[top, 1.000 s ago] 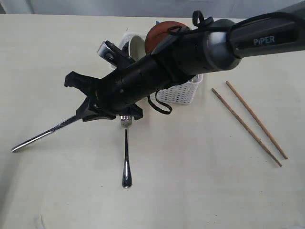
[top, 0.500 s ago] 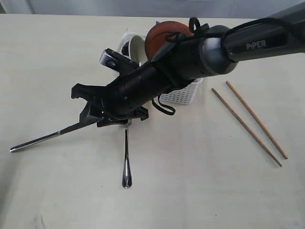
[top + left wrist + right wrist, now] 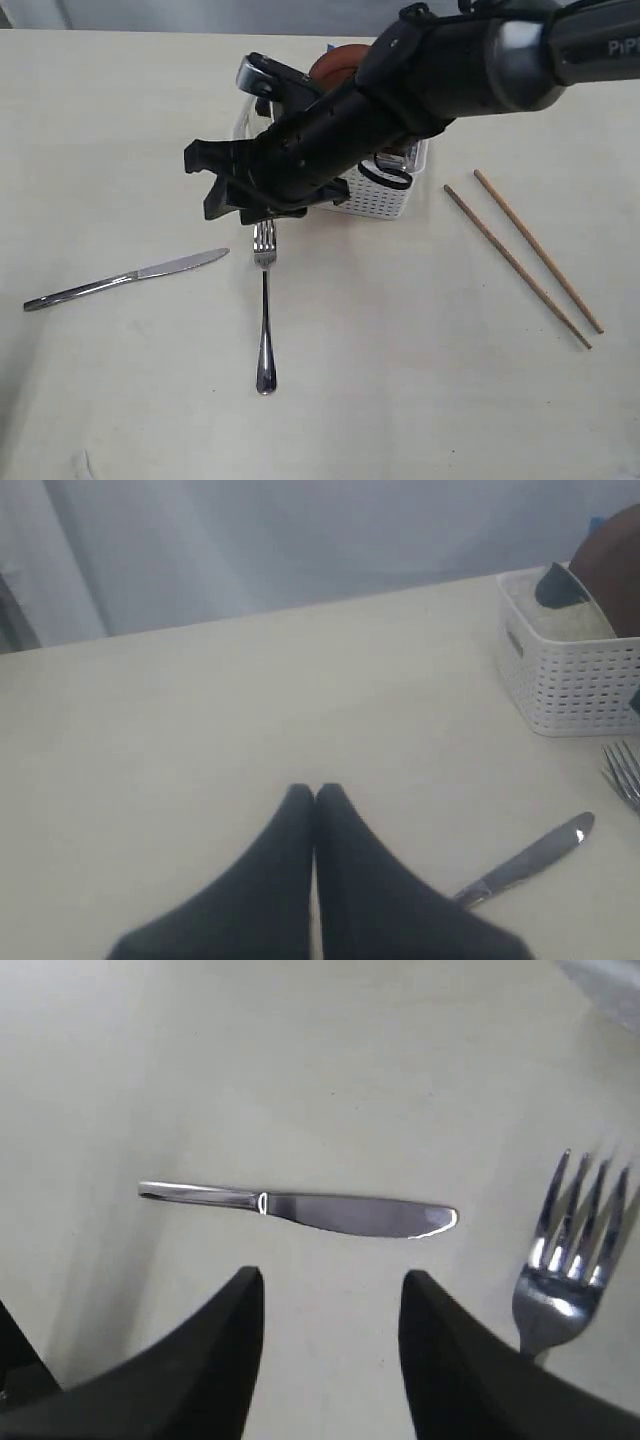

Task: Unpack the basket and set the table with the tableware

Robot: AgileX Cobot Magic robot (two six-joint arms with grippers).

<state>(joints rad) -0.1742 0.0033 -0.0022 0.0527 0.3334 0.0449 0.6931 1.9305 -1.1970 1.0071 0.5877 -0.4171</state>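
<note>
Pressing its fingers together with nothing between them, the left gripper (image 3: pixel 315 798) shows only in its own wrist view, where it hangs over the bare table (image 3: pixel 200 720). Farthest left in the exterior view, the knife (image 3: pixel 128 278) lies flat on the table, handle outward and blade tip aimed at the fork (image 3: pixel 264 310), the two apart. The fork lies flat too, its tines toward the basket (image 3: pixel 385 200) and its handle toward the near edge. Over the tines hovers the right gripper (image 3: pixel 203 185), its jaws spread and empty. The right wrist view shows the knife (image 3: pixel 300 1208) lying crosswise beyond the open fingertips and the fork (image 3: pixel 572 1260) to one side, neither touched. The right arm (image 3: pixel 450 60) slants across the basket and hides most of what it holds, though the plate (image 3: pixel 335 65) stands on edge inside, its rim rising above the wall. The left wrist view also shows the basket (image 3: pixel 565 685) with the plate (image 3: pixel 612 570) in it. Well to the right of the basket, the chopsticks (image 3: pixel 515 262) lie side by side on the table, nearly parallel and not touching, slanting toward the near right.
</note>
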